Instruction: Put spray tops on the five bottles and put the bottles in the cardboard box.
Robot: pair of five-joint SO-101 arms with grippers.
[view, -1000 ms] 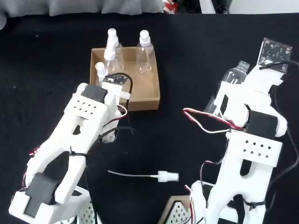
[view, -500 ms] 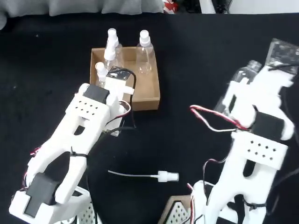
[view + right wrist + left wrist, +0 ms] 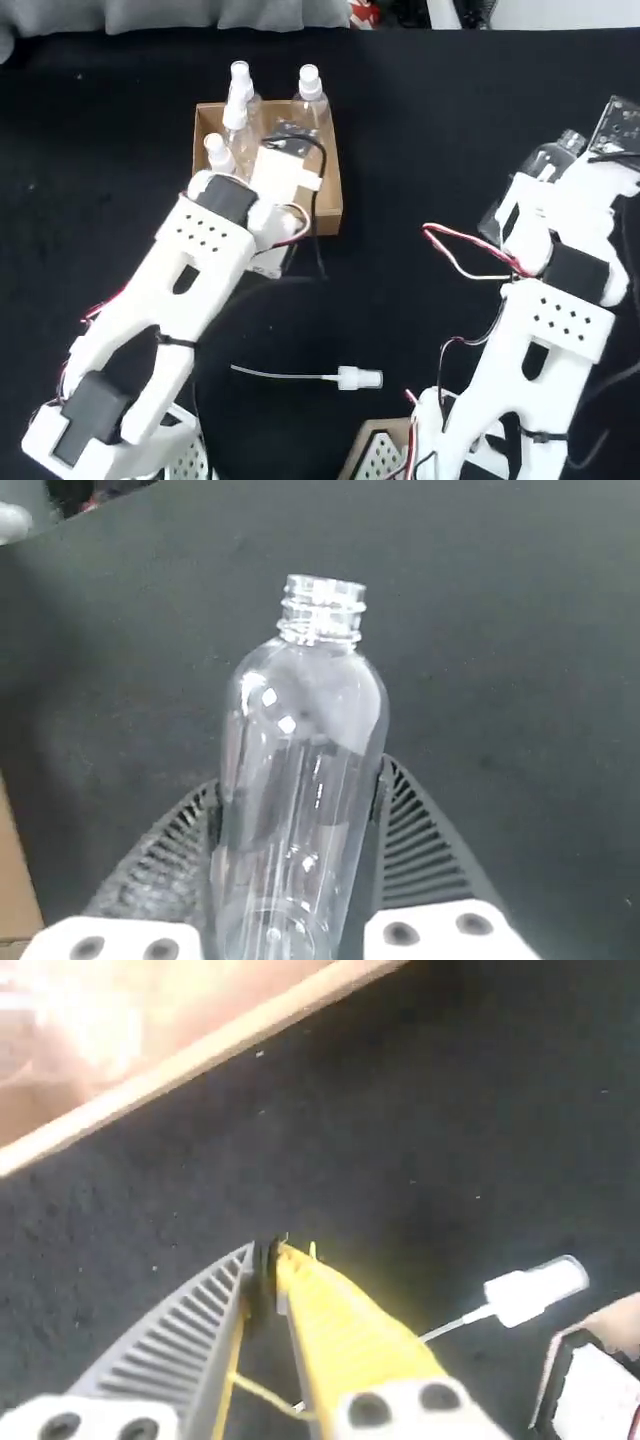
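Observation:
My right gripper [image 3: 298, 780] is shut on a clear bottle [image 3: 300, 730] whose neck is open and has no top; in the high view this bottle [image 3: 548, 163] is held at the far right, above the black table. A loose white spray top [image 3: 360, 378] with its long tube lies on the table near the front, between the arms. My left gripper [image 3: 266, 1256] is shut with nothing in it, just in front of the cardboard box [image 3: 200, 1055]. The spray top [image 3: 528, 1290] lies to the right of its tips. Four capped bottles [image 3: 240, 90] stand in the box [image 3: 331, 170].
The left arm [image 3: 200, 270] lies across the box's front wall and hides part of its inside. A perforated base plate [image 3: 385, 455] sits at the front edge between the arms. Grey cloth [image 3: 200, 12] lines the far edge of the table.
The left arm has swung right along the box's front wall. The right arm has carried the open bottle to the right.

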